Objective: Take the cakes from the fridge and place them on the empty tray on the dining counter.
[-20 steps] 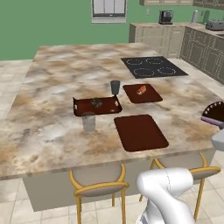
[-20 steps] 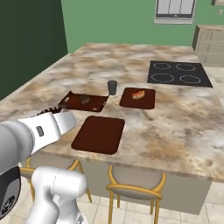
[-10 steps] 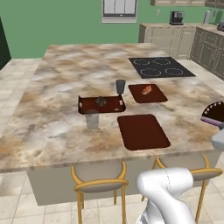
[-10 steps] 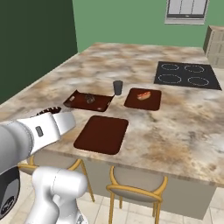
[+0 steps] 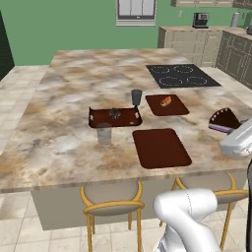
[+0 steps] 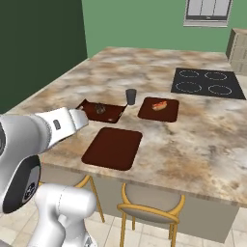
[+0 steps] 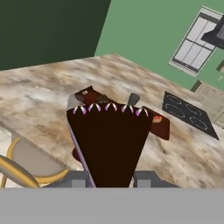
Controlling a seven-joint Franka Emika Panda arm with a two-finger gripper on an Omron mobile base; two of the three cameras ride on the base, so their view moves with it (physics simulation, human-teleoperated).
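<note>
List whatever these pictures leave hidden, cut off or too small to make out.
- Claw, hand view: the dark cake slice it is shut on covers both tips.
- Empty tray, hand view: mostly behind the slice.
- Cake slice, left base view: its near end sits behind the white arm.
- Round pastry on the rimmed tray, left base view: too small to identify.
- Clear glass, left base view: contents indiscernible.

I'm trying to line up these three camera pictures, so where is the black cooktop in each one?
Left base view: the cooktop sits upper right of centre, on the far part of the dining counter.
Right base view: the cooktop is at the upper right, close to the picture's edge.
Hand view: the cooktop is right of centre, seen tilted.
Shared landmark: the dark cup, standing nearer than the cooktop and to its left.
</note>
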